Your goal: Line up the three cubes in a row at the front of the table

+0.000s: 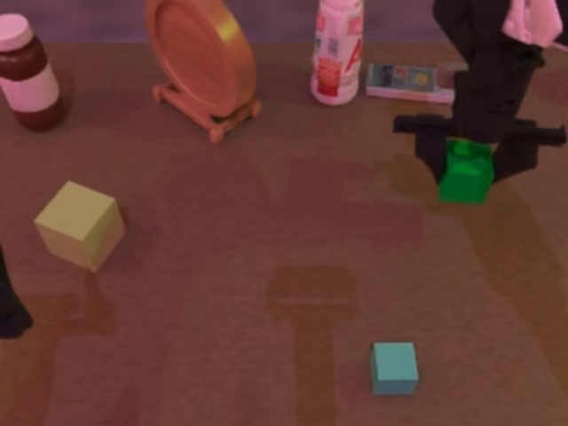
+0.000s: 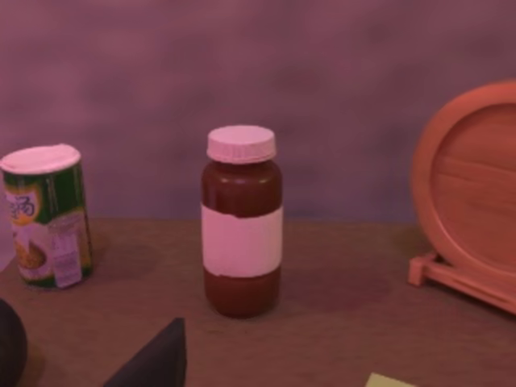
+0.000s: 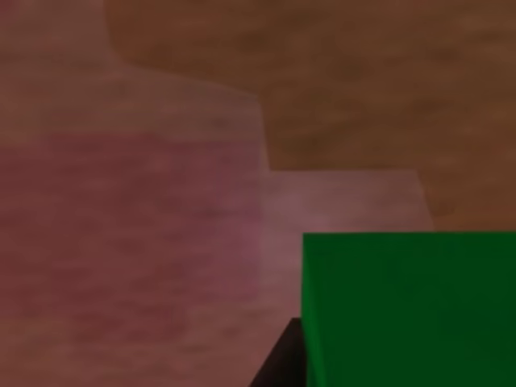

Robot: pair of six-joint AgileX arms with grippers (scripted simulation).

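Note:
The bright green cube is at the back right of the table, between the black fingers of my right gripper, which is shut on it. The right wrist view has the green cube close up, with one dark finger pressed against its side. The large pale yellow-green cube rests at the left, and one corner of it shows in the left wrist view. The small teal cube lies near the front, right of centre. My left gripper is parked at the left edge, open.
Along the back stand a brown jar with a white lid, a round wooden plate on a stand, a white bottle and a flat box. A green can stands beside the jar.

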